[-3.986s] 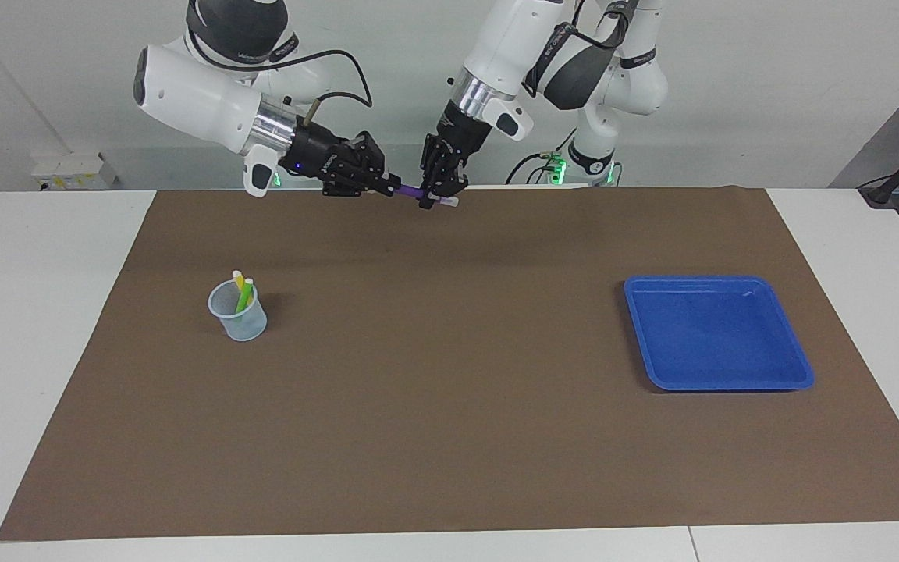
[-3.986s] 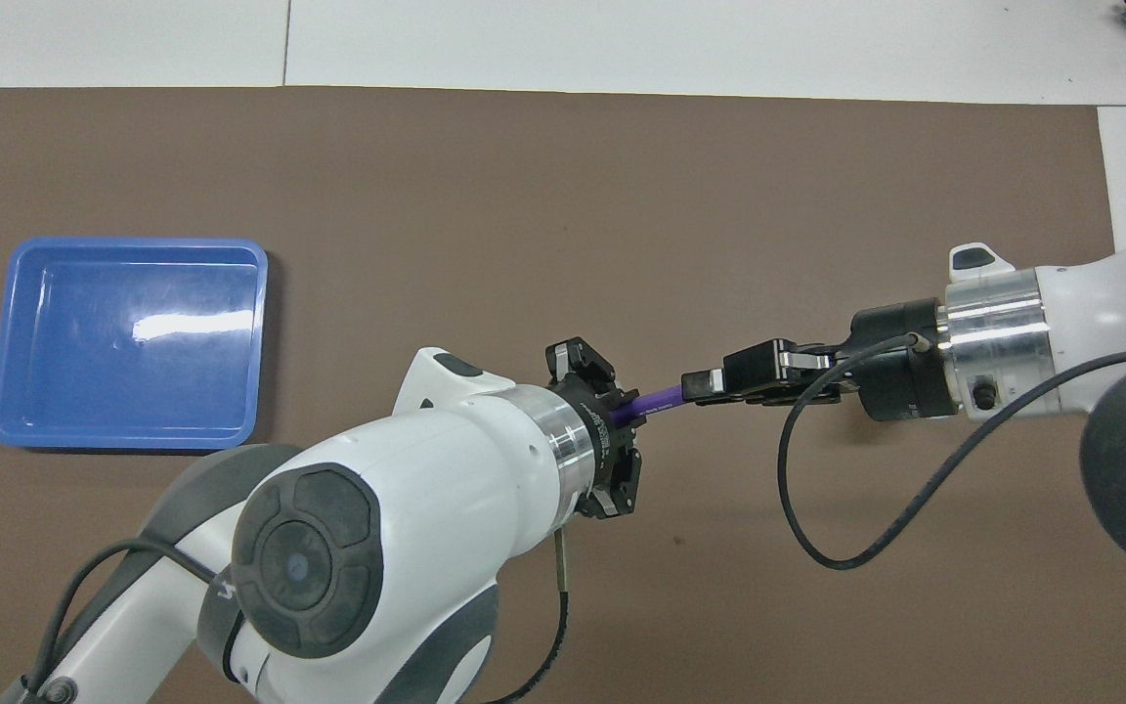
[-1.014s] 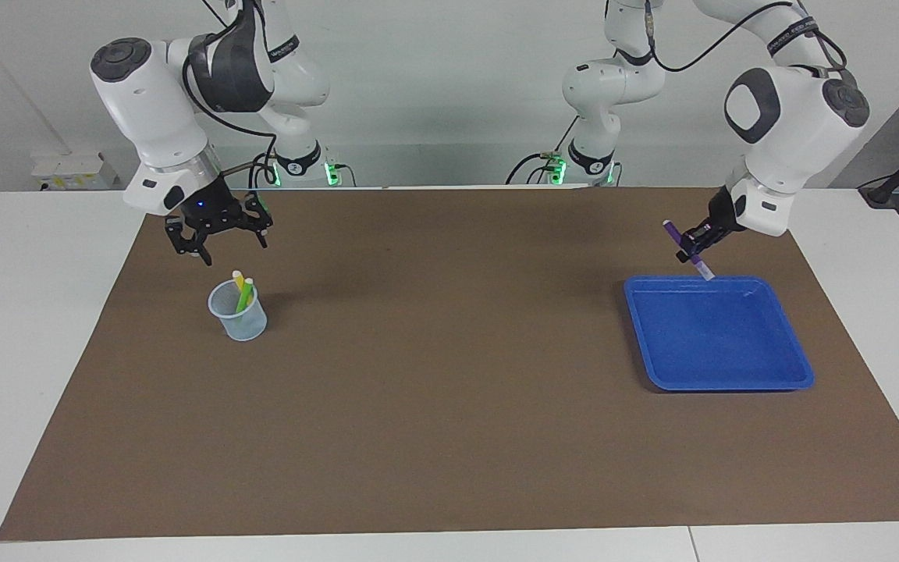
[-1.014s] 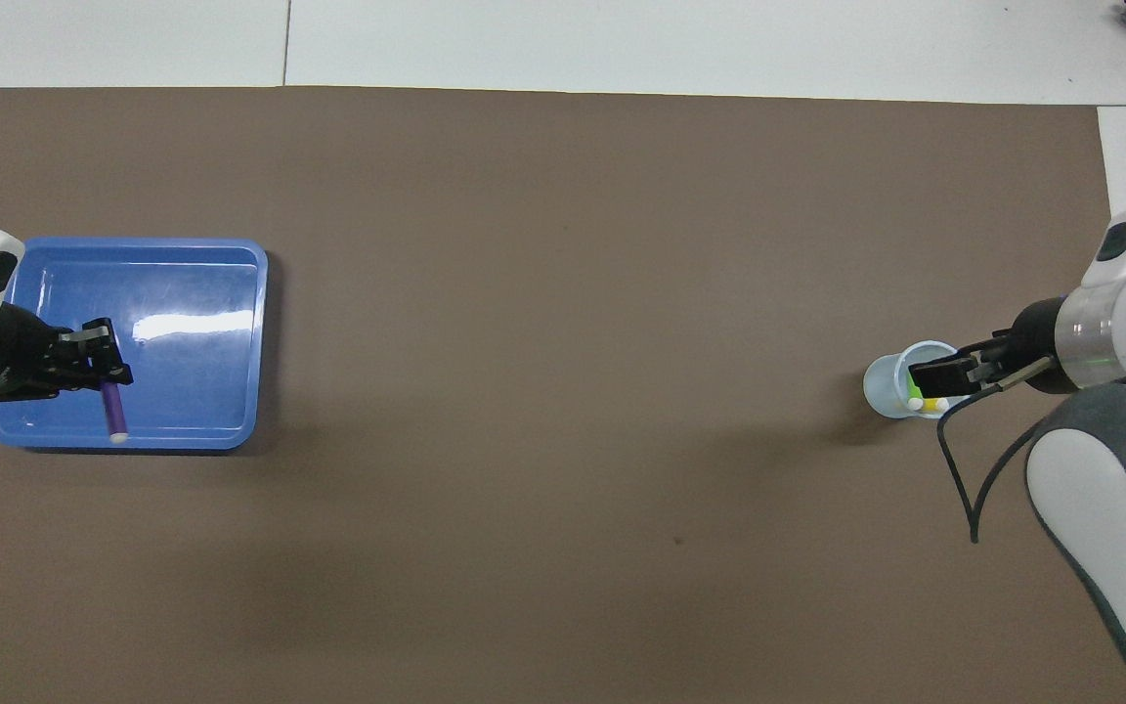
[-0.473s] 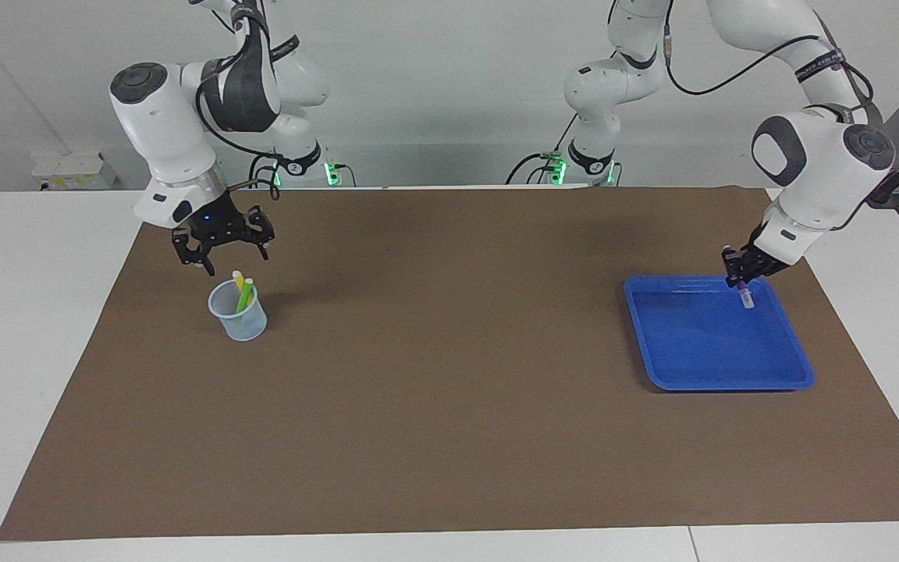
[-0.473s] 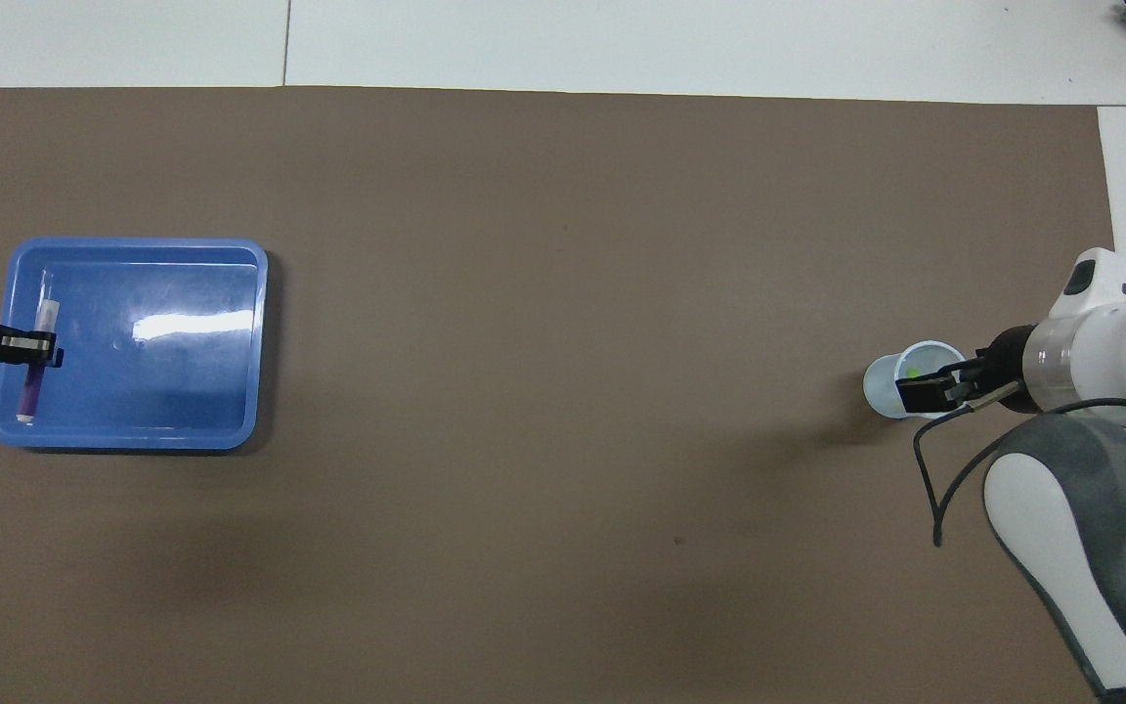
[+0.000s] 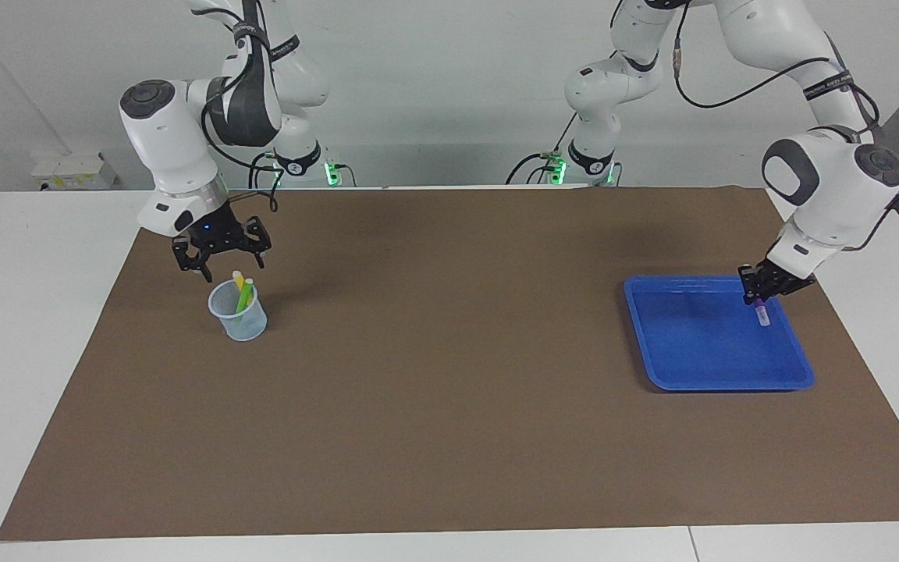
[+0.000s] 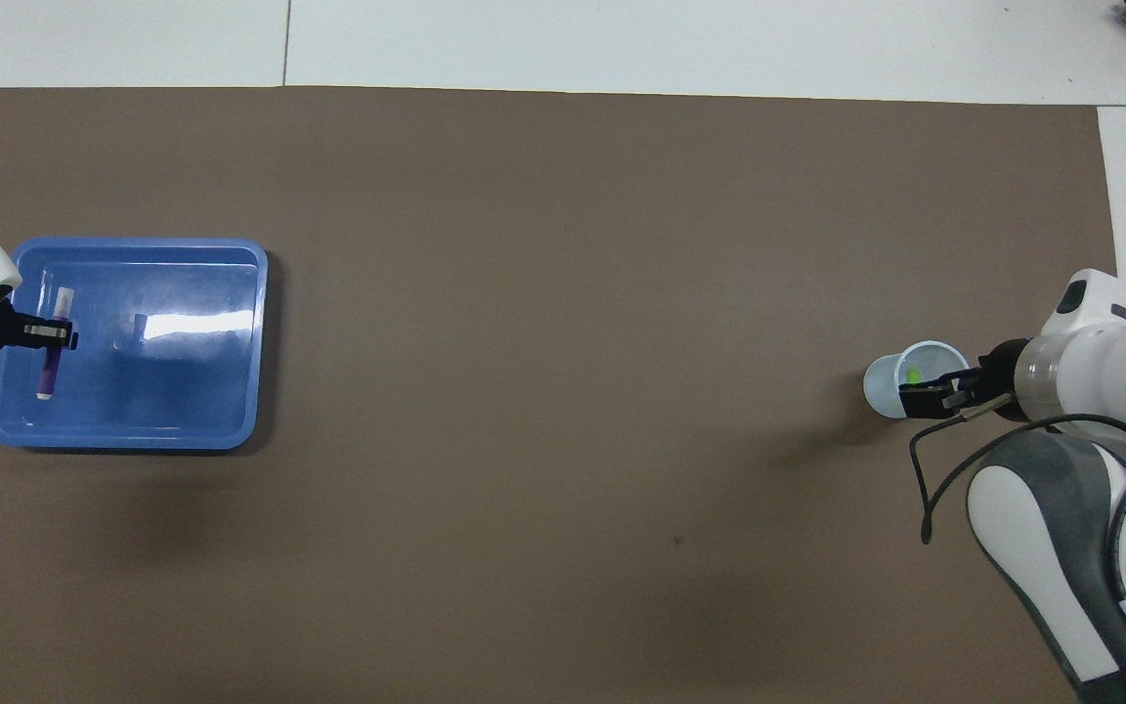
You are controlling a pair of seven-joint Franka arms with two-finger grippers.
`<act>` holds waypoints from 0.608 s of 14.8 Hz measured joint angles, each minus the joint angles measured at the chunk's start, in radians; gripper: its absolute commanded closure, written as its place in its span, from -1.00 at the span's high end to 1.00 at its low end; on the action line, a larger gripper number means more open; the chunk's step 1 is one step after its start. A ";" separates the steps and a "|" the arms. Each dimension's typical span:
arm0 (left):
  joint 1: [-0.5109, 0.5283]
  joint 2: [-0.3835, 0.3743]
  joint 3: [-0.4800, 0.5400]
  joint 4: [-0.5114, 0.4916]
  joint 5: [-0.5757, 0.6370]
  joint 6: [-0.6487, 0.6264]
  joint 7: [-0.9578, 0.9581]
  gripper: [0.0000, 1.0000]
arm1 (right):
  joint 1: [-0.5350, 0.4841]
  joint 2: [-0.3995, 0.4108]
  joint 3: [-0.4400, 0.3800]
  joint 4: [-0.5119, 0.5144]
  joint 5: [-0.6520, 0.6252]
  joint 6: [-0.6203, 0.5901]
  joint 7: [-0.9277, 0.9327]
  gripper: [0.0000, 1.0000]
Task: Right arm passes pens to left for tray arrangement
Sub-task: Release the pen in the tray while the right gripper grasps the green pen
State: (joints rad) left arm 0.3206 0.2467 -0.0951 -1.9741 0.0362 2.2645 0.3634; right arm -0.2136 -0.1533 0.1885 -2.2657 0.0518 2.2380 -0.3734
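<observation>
My left gripper [image 7: 759, 295] clamps the purple pen [image 8: 49, 364] low over the blue tray [image 7: 699, 367]; my right gripper [image 7: 219, 254] hangs spread wide above the cup [image 7: 240, 316].

The purple pen is slim and pale-tipped; whether it touches the tray I cannot tell. The green pen [image 7: 244, 297] and yellow pen [image 7: 238, 279] stand in the translucent cup, their lower ends blurred. A brown mat [image 7: 449, 375] covers the white table [image 7: 36, 312].

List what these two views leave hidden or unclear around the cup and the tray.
- Yellow pen: overhead view, covered by the right gripper above the cup.
- Purple pen: whether it touches the tray floor; facing view too small, left gripper covers its upper part.
- Left arm: overhead view, cut off by the edge.
</observation>
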 measured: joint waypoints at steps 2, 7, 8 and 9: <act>0.009 0.032 0.000 0.001 0.000 0.028 0.001 -1.00 | 0.000 0.000 0.000 -0.021 -0.003 0.028 0.000 0.89; 0.016 0.065 0.000 0.001 0.000 0.058 0.003 -1.00 | 0.000 0.000 0.000 -0.090 -0.006 0.103 0.000 0.87; 0.016 0.067 0.000 0.001 0.000 0.058 0.003 -1.00 | 0.000 0.000 0.000 -0.095 -0.006 0.105 0.000 0.84; 0.016 0.068 0.000 0.001 0.000 0.058 0.004 -0.98 | 0.000 0.000 0.000 -0.097 -0.006 0.105 0.000 0.77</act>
State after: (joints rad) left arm 0.3367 0.3147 -0.0955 -1.9733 0.0362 2.3225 0.3672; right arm -0.2137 -0.1533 0.1886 -2.3628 0.0457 2.3429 -0.3737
